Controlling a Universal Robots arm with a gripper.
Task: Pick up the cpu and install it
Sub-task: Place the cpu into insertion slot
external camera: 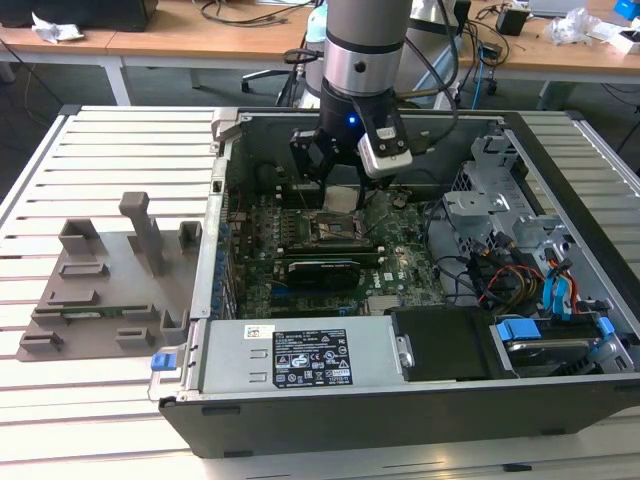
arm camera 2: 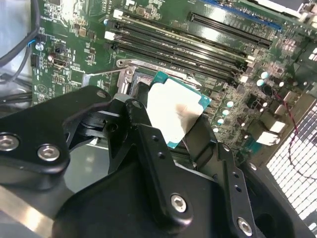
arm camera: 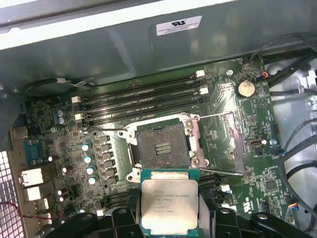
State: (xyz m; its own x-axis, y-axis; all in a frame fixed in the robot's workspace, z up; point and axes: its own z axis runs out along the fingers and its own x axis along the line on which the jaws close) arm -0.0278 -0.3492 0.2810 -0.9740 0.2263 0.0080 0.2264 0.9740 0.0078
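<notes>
Fingers (arm camera 2: 148, 148) on cpu (arm camera: 169, 206) edges — lid up

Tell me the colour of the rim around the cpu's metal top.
Teal-green, framing the silvery top of the cpu; it shows clearest in the first wrist view.

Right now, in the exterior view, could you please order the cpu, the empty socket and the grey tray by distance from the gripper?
1. The cpu, held in the gripper.
2. The empty socket, just beneath it.
3. The grey tray, outside the case, at the exterior view's left.
</notes>
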